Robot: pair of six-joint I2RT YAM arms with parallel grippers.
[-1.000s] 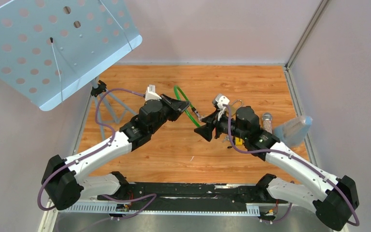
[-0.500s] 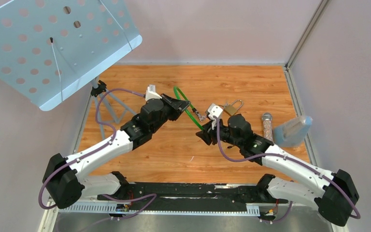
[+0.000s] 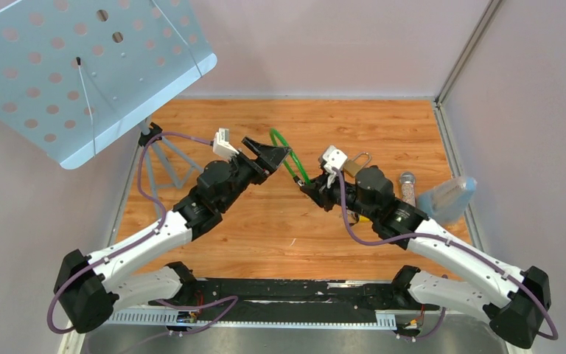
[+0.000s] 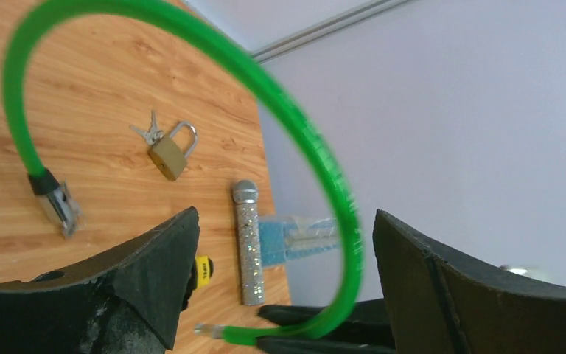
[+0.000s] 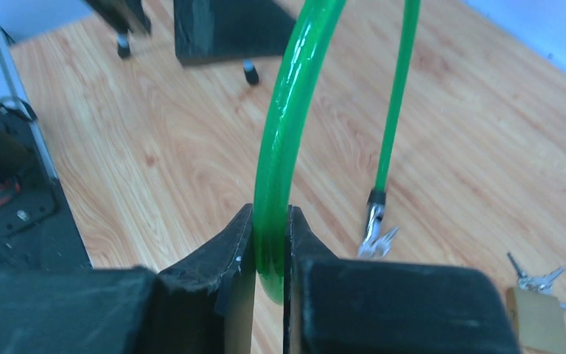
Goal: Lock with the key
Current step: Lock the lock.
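A brass padlock (image 4: 168,156) lies on the wooden table with a small bunch of keys (image 4: 147,133) at its shackle. In the top view the padlock (image 3: 354,164) sits just behind my right wrist. My right gripper (image 5: 269,221) is shut on a green cable (image 5: 284,140), pinching it near one end. The cable (image 4: 306,133) arcs up between the fingers of my left gripper (image 4: 286,221), which stands wide open and touches nothing. The cable's other end, a metal plug (image 4: 59,208), hangs over the table. The padlock (image 5: 534,317) lies to the right of my right gripper.
A silver glitter tube (image 3: 407,188) and a blue packet (image 3: 446,199) lie at the right edge by the wall. A perforated light-blue music stand (image 3: 81,66) overhangs the back left corner on its tripod (image 3: 169,164). A small yellow-labelled object (image 4: 203,269) shows behind my left finger.
My left gripper has opened and let go of the green cable. My right gripper shut on it.
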